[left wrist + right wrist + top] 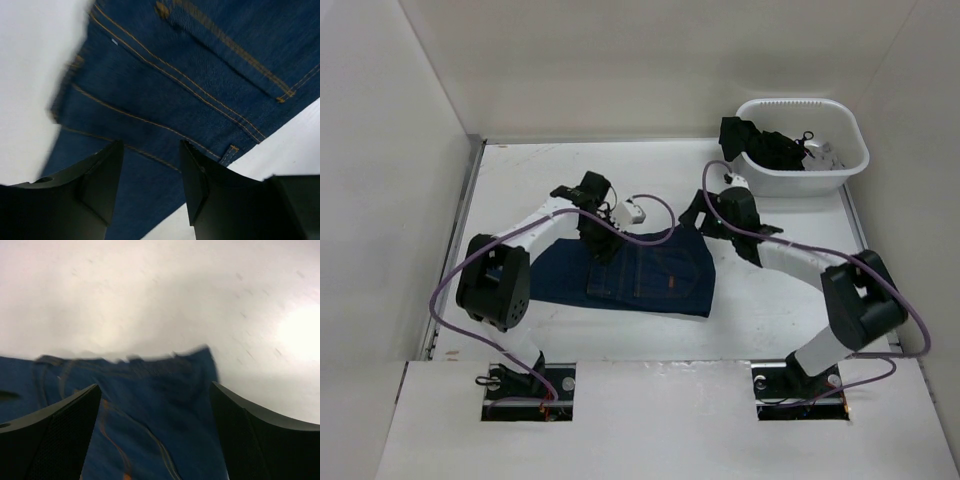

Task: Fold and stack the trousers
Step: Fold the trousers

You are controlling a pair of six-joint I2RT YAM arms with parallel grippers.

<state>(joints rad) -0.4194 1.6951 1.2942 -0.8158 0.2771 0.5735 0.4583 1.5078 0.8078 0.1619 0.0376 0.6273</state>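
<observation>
One white table [520,180]. One pair of trousers [650,275] lies flat mid-table, between the two arms. One white basket [810,182] in the far right corner holds a black garment [760,145] draped over its left rim; possibly more inside, too small to tell. Left gripper [150,150]: fingers apart, low over the denim, nothing pinched. Right gripper [155,387]: spread wide above the trousers' edge.

We see the trousers [655,275] in dark navy-blue denim, seamed with orange-tan double stitching. Our bench [520,185] is white, and so is the basket [810,182], which holds a black garment [765,145]. The left claw [150,170] and right claw [155,430] are black.
</observation>
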